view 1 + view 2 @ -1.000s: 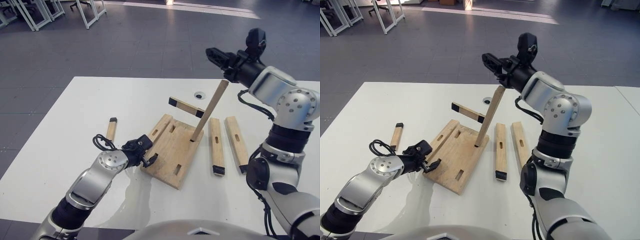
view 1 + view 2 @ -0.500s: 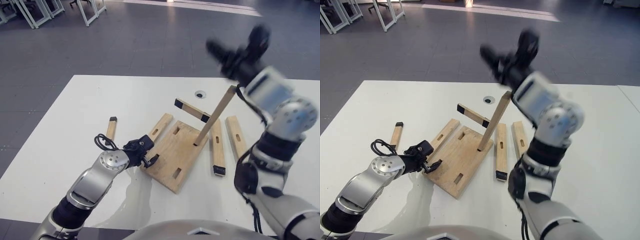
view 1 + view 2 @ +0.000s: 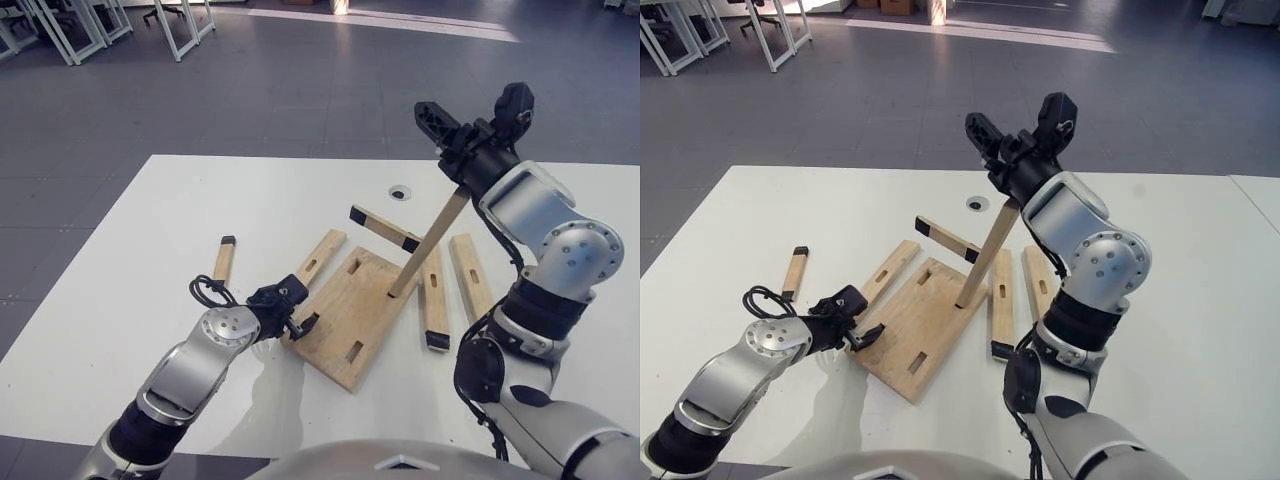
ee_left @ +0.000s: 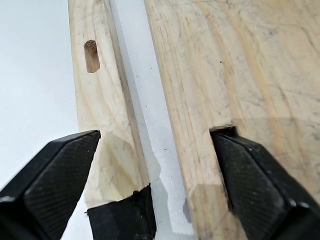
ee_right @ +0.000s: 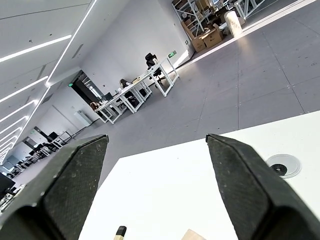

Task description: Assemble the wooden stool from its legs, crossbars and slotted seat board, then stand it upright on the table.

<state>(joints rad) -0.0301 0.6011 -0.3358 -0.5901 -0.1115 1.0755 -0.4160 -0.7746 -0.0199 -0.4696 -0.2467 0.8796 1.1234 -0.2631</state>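
Observation:
The slotted seat board lies flat on the white table. One wooden leg stands tilted in a slot of the board, its top leaning up toward my right arm. My right gripper is open in the air just above that top, holding nothing; a sliver of the leg shows below its fingers. My left gripper is open at the board's near-left edge. Its fingers straddle the board's edge and a slotted leg lying beside it.
A crossbar with black ends juts out from the tilted leg. Two slotted legs lie to the board's right. A short black-tipped piece lies to the left. A round cable hole sits farther back.
My right arm swung and its gripper stayed open. The leg tipped lower to the right, and the board shifted slightly toward me. My left gripper hardly moved.

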